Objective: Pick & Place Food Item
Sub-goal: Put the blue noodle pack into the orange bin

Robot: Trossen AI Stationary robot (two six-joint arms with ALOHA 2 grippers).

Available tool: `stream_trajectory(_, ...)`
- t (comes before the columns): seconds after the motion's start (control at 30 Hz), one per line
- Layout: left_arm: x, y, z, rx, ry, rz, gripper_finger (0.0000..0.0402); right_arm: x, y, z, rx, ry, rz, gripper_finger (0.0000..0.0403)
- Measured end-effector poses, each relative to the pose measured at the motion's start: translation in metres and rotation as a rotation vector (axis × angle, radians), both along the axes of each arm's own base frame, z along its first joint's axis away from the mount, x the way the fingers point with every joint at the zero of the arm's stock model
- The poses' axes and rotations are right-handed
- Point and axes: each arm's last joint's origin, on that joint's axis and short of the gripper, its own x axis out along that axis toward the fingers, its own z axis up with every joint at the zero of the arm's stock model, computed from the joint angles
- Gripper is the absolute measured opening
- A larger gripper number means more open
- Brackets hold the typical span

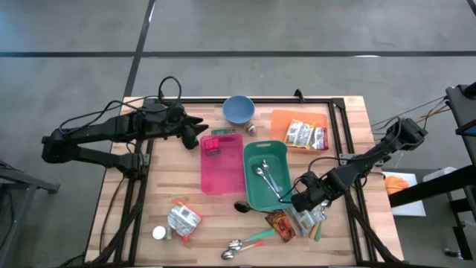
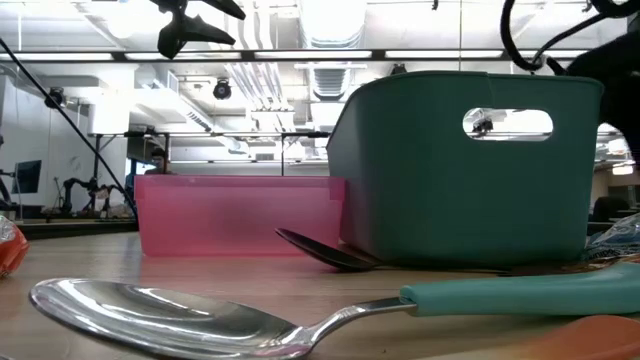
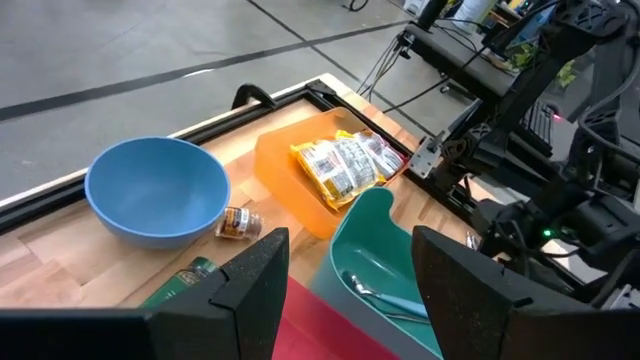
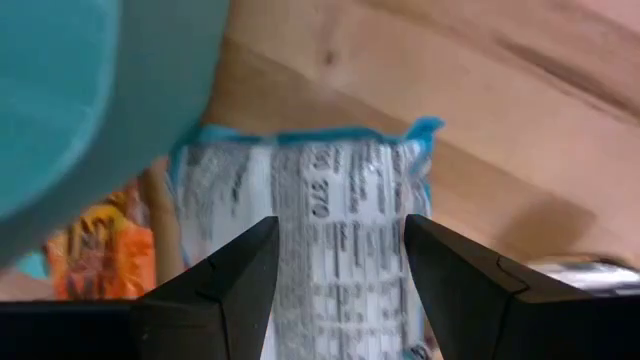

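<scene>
A white, blue-edged food packet [image 4: 330, 200] lies flat on the wood beside the teal bin [image 4: 60, 90], next to an orange-brown packet [image 4: 100, 250]. My right gripper [image 4: 340, 290] points down over the white packet, open, one finger on either side; whether the fingers touch it I cannot tell. In the high view that gripper [image 1: 303, 201] is at the bin's near right corner, over the packets [image 1: 309, 217]. My left gripper [image 1: 202, 138] hangs open and empty above the pink tray's far left corner. More packets [image 1: 306, 135] lie on the orange tray [image 1: 279, 119]. A silver packet [image 1: 183, 220] lies near left.
The teal bin [image 1: 253, 186] holds two spoons. The pink tray [image 1: 221, 175] lies to its left, with a blue bowl [image 1: 238, 109] and a small jar [image 1: 251, 128] at the far edge. Two spoons [image 1: 249, 242] lie at the near edge. A black frame [image 1: 343, 141] runs along the table's right side.
</scene>
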Motion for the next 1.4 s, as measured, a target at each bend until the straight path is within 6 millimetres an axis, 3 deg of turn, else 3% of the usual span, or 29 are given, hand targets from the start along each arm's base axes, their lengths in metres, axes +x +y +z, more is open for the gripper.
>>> stream_trajectory(0.63, 0.000, 0.000, 0.000, -0.021, -0.009, 0.013, 0.0212, -0.004, -0.006, -0.019, -0.024, -0.117, -0.119, 0.0209)
stream_trajectory(0.73, 0.000, 0.000, 0.000, -0.022, -0.009, 0.013, 0.0212, -0.004, -0.006, -0.019, -0.024, -0.118, -0.117, 0.0181)
stream_trajectory(1.07, 0.000, 0.000, 0.000, -0.022, -0.009, 0.013, 0.0212, -0.003, -0.006, -0.018, -0.024, -0.122, -0.113, 0.0021)
stream_trajectory(1.4, 0.000, 0.000, 0.000, -0.022, -0.009, 0.013, 0.0212, -0.006, -0.007, -0.010, 0.003, -0.151, -0.114, 0.0010)
